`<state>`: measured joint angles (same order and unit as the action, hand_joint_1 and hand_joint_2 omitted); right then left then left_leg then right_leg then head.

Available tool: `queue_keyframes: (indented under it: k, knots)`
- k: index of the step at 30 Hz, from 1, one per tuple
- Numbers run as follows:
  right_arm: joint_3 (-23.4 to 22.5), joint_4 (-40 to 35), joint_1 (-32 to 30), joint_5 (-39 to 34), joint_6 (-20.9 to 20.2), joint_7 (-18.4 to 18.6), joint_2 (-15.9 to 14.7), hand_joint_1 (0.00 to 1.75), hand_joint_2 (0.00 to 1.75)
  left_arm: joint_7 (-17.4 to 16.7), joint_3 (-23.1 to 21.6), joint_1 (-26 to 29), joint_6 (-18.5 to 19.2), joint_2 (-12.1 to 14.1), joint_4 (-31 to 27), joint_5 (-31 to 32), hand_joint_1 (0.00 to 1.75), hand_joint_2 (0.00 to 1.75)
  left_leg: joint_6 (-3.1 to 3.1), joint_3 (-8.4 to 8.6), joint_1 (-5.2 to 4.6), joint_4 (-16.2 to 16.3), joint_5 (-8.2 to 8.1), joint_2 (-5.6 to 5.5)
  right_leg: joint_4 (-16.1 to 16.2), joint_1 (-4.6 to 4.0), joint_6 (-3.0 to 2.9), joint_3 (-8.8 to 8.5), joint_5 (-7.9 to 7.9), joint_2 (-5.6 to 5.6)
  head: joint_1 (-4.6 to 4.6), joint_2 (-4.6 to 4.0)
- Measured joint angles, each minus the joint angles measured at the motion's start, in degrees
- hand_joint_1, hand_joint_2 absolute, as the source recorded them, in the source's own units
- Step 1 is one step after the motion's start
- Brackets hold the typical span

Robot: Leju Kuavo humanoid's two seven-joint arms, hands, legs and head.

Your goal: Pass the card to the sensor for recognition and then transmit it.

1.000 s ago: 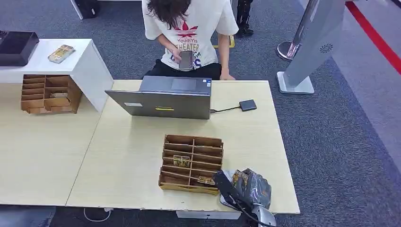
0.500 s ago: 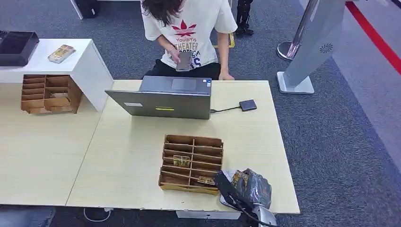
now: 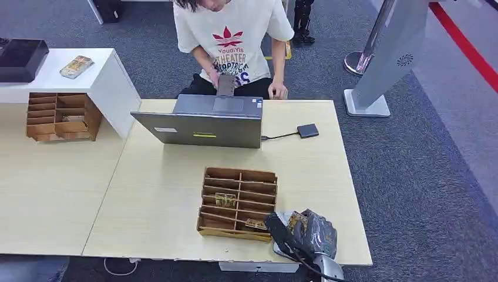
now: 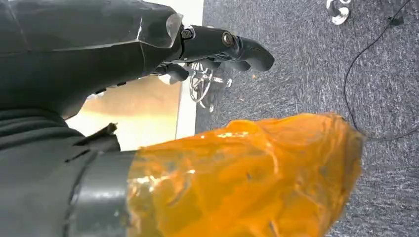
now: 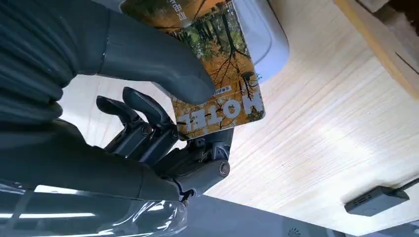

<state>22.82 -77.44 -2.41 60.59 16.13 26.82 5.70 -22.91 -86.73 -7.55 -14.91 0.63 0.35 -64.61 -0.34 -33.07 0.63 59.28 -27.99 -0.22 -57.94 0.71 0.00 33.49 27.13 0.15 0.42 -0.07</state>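
My right hand (image 5: 148,113) has the card (image 5: 217,74) pinched between the thick thumb on its printed face and the dark fingers (image 5: 143,111) behind it. The card hangs over a white sensor pad (image 5: 262,34) at the near right corner of the table (image 3: 158,194), just beside the wooden organizer (image 3: 238,202). I read "HOTEL" on the card. My left hand (image 4: 217,47) holds nothing, fingers held out nearly straight.
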Motion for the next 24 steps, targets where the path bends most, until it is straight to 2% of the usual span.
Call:
queue_keyframes:
  k: [24]
  knots:
    - [-0.2,0.0,0.0,0.6,-0.7,0.1,0.0,1.75,1.75,-0.5,-0.3,-0.1,0.0,0.0,0.0,0.1,0.00,0.00,0.00,0.03,0.00,0.0,0.00,0.00,0.0,0.00,0.00,-0.04,0.00,0.00,0.00,0.00]
